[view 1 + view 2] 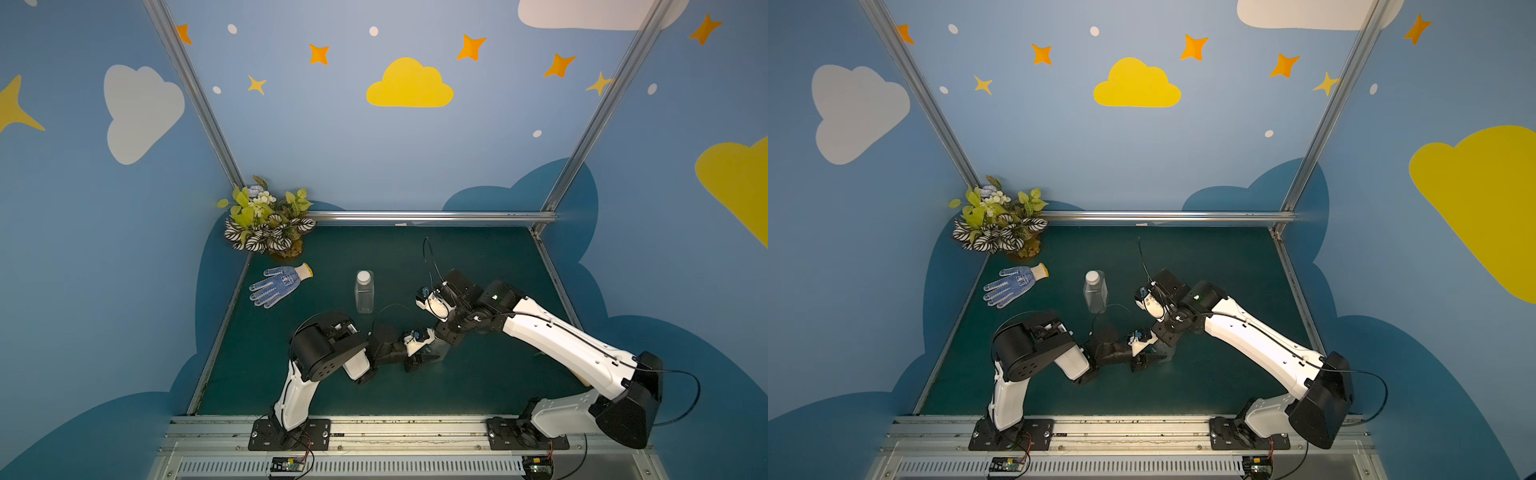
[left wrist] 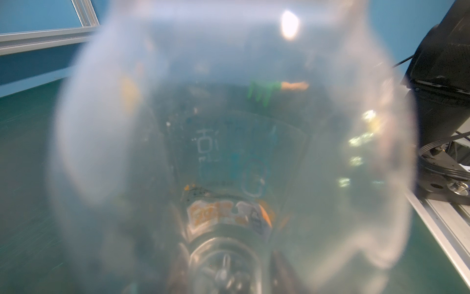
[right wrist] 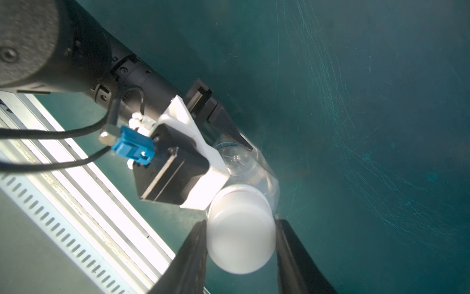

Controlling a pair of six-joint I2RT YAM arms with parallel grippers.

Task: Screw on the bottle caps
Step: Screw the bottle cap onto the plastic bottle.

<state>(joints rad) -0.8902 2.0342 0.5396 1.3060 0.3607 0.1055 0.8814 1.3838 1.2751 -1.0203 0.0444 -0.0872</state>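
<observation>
Right gripper (image 3: 240, 221) is clamped on the white cap (image 3: 240, 236) at lower middle, sitting atop the round bottle (image 3: 254, 168) the left gripper (image 1: 430, 351) squeezes.

You get no text you can actually read here. In the left wrist view, the round bottle (image 2: 229, 76) shows pale printed marks (image 2: 206, 147) and an orange-and-white patch (image 2: 223, 216) on or behind its clear wall, both too blurred to make out. In both top views the rectangular bottle (image 1: 364, 295) is too small for any lettering.
</observation>
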